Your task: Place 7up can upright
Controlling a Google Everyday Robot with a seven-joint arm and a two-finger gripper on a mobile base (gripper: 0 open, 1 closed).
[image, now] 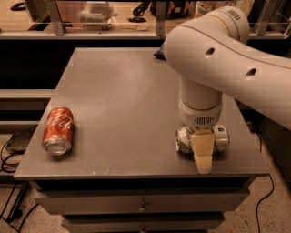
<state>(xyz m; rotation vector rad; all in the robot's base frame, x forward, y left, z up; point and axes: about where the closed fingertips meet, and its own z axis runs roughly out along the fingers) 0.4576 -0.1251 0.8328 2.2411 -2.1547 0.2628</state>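
Observation:
The 7up can (221, 136) lies on its side near the right front corner of the grey table (118, 100), silver-white with a green band, its long axis running left to right. My gripper (202, 146) points straight down onto the can's middle and covers it, so only the can's two ends show on either side. The big white arm (213, 50) comes in from the upper right and hides what is behind the gripper.
A red Coca-Cola can (58, 130) lies on its side near the table's left front edge. The table's front edge is just below the gripper and its right edge is close by. A shelf with clutter (97, 13) runs behind the table. Cables (9, 154) lie on the floor at left.

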